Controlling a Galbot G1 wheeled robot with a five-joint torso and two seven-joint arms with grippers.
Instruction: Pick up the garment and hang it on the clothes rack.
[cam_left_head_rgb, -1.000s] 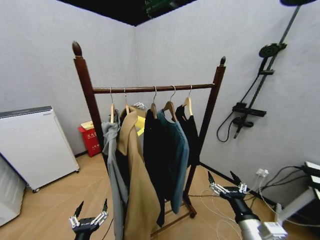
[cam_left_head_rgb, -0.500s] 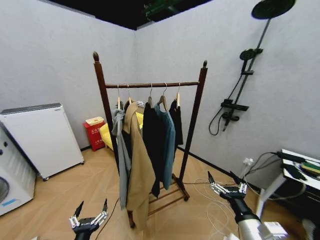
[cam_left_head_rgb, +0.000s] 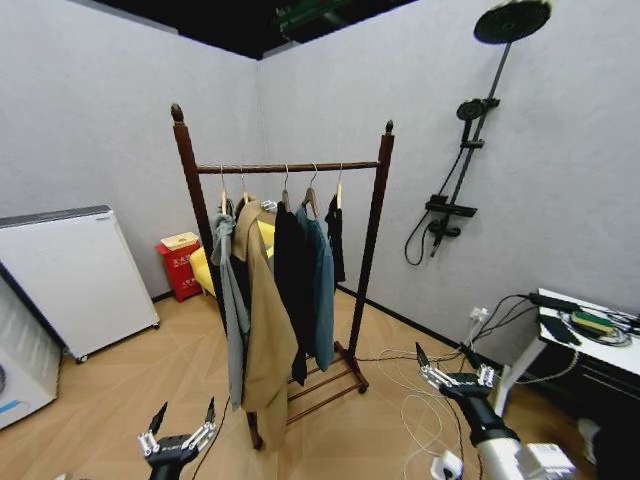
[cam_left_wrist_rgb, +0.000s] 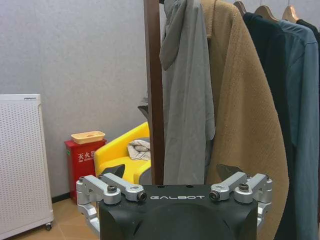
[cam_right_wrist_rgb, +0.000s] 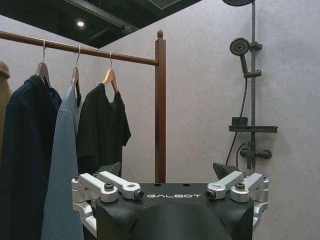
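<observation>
The clothes rack stands in the room's corner, dark reddish-brown with two knobbed posts. The garment, a black short-sleeved top on a light wooden hanger, hangs at the bar's right end beside the right post. In the right wrist view the garment hangs between a teal jacket and the rack post. My left gripper is open and empty, low at the front, well short of the rack. My right gripper is open too, low and to the right of the rack's foot. The left gripper faces the left post.
A grey hoodie, tan coat, long black coat and teal jacket share the bar. A white appliance, red box and yellow seat stand left. A shower fixture, floor cables and a desk are right.
The whole head view has shifted: the rack now looks smaller and farther off, and more floor and the desk show. Both grippers keep their places in the picture, open.
</observation>
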